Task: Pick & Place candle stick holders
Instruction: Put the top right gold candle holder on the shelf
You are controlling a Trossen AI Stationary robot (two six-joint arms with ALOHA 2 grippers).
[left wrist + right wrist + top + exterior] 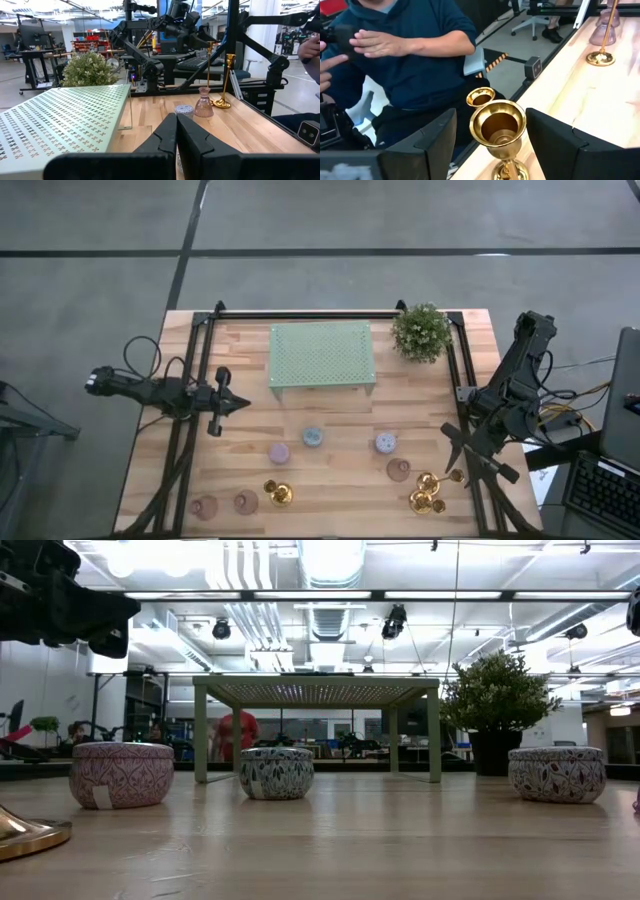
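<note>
High view: right gripper (462, 460) hovers just beside the gold candlesticks (428, 492); left gripper (238, 404) waits well apart.
Left wrist view: its fingers are pressed together, holding nothing.
Right wrist view: jaws spread wide, candlestick cup (498, 123) between them, ungrasped. Likely rigid, slick, top-heavy; grip the stem below the cup.

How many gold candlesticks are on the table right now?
3. One gold candlestick stands near the front edge, left of centre. Two more stand together at the front right, one of them between the fingers of the open right gripper. None seems hidden.
</note>
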